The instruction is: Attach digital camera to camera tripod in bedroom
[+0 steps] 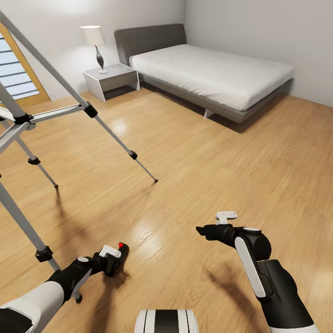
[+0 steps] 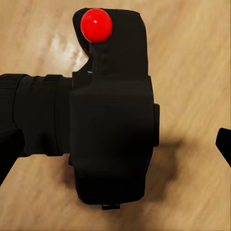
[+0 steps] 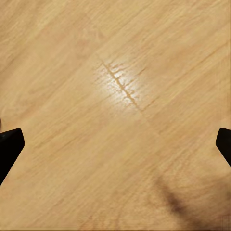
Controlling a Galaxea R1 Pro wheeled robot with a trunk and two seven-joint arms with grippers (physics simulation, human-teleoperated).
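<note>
Black and boxy, the camera (image 1: 119, 255) sits low in the head view, just at the tip of the left gripper (image 1: 112, 260), its red button (image 1: 121, 244) facing up. In the left wrist view the camera (image 2: 113, 125) lies between the two finger tips (image 2: 8, 149), which show far apart at either edge; whether they press on it cannot be told. The lens barrel (image 2: 38, 115) reaches toward one finger, and wood floor (image 2: 192, 57) lies beneath.

To the left stands the tripod (image 1: 27, 120), its silver legs spread on the floor (image 1: 208, 157), one foot (image 1: 155, 181) reaching toward the room's middle.

The right gripper (image 1: 202, 230) hangs over bare floor, well apart from the camera; its fingers (image 3: 9, 149) are spread wide with nothing between them.

Beyond, a grey bed (image 1: 208, 74) with white mattress stands against the wall, with a white nightstand (image 1: 111, 79) and lamp (image 1: 95, 44) beside it.
</note>
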